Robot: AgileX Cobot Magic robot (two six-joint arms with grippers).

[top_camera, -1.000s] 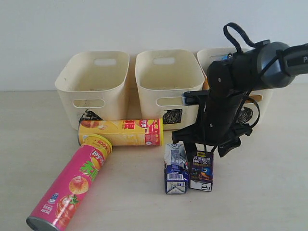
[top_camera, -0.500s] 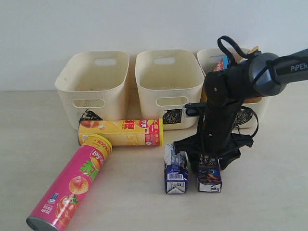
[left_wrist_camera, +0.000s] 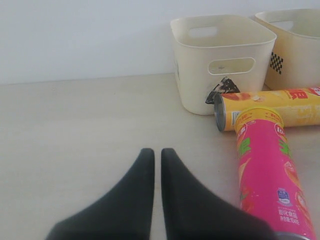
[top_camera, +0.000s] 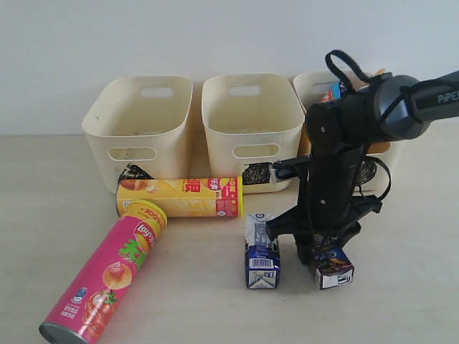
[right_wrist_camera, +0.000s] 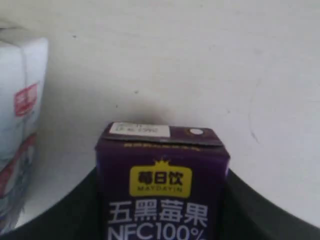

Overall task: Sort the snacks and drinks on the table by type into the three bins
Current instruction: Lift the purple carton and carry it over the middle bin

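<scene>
the right hand point(top_camera: 324, 245) straddles the dark purple carton point(right_wrist_camera: 162, 195), fingers against both sides; it stands tilted on the worktop point(top_camera: 409, 304) just beside the blue-and-white carton point(top_camera: 262, 254). the arm hides most of the third bin point(top_camera: 307, 89) and its mark. the left hand point(left_wrist_camera: 154, 153) is pinched narrow, holding nothing.

Soft, even, fairly bright light covers the table point(top_camera: 64, 179), leaving only faint, blurred shadows beside the pink chip tube point(top_camera: 107, 276) (a mild sheen on its wrapper, no hard glare). The right wrist view is dimmer and greyer: the dark purple carton point(right_wrist_camera: 162, 190), close to the lens, is slightly soft, and the blue-and-white carton point(right_wrist_camera: 20, 125) is smeared at the edge. The left gripper point(left_wrist_camera: 157, 151) shows as a flat, detail-free black shape.
</scene>
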